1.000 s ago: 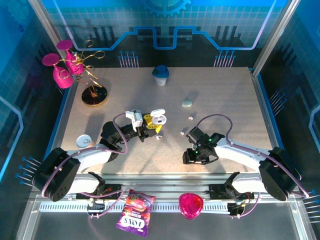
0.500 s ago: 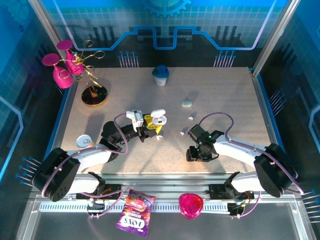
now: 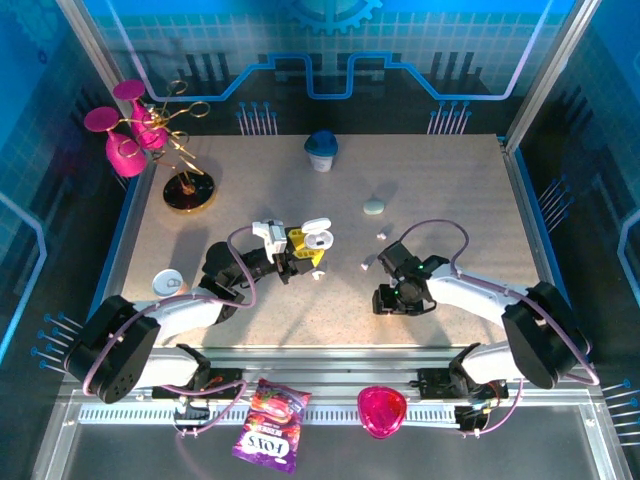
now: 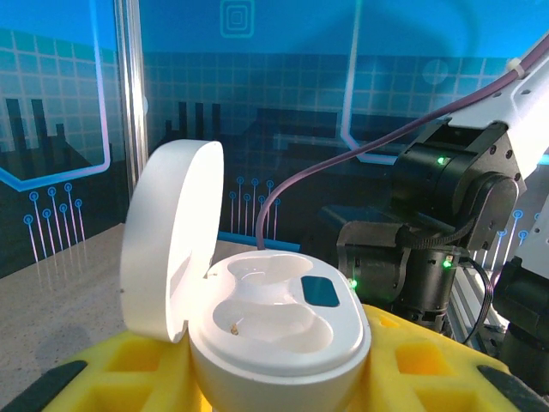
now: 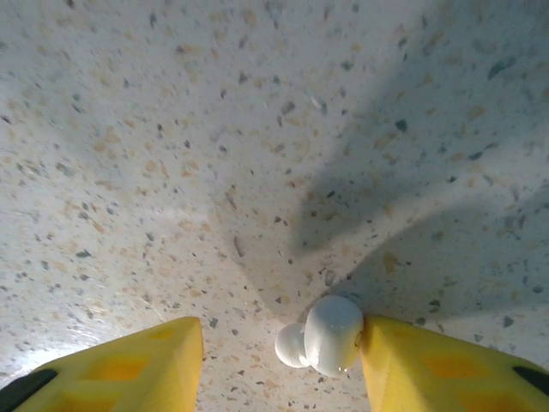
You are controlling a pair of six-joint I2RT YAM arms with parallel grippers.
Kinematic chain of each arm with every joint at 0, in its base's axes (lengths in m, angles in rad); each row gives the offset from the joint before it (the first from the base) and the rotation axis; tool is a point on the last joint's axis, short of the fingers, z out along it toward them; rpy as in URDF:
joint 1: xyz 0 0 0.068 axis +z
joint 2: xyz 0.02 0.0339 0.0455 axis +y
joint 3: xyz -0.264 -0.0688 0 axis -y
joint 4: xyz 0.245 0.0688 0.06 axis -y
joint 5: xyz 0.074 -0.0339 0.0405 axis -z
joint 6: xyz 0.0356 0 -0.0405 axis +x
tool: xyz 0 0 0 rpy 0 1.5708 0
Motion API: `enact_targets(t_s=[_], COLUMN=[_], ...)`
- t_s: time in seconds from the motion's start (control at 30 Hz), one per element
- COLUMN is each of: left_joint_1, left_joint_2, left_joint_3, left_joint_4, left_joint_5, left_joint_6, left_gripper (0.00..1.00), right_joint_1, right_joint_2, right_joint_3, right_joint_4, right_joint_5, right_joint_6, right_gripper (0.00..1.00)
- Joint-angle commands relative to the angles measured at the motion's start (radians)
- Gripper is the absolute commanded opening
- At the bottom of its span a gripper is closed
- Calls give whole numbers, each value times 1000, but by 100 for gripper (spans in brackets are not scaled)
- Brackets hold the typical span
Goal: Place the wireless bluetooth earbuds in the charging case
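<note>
Open charging case pinched in left hand. Right of it, right hand spread around 1 earbud on surface: looks tiny, light, slick, rigid; pinch its rounded body.

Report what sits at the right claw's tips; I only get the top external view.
Observer: A white earbud lies on the table between the open fingers of the right claw. It touches one finger and is apart from the other.
Operator: Check the case's wells.
Observer: The left claw grips the charging case with its lid up, and both wells are empty.
</note>
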Motion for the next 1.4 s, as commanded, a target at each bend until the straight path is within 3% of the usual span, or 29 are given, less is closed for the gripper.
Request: enact_targets(t_s=[0.0,0.4,0.77,1.37], left_joint_1=[6,6,6,5], left_joint_2=[-3,11,14,40], left_joint_3=[28,32,38,51], left_joint_4=[14,43,32,26], left_joint_5=[19,28,27,29], left_joint_6=[16,-4,-2,6], left_gripper=[25,25,25,24], right_joint_1=[-38,-172,-181,-178], right_joint_2=[-64,-95,-87,-110], right_joint_3=[-38,-162,-152,-125], right_joint_4=[42,190,166,107], right_joint_5=[-26,-158,-202,-189], right_joint_6=[18,9,-36,-46], right_gripper=[48,33,33,14])
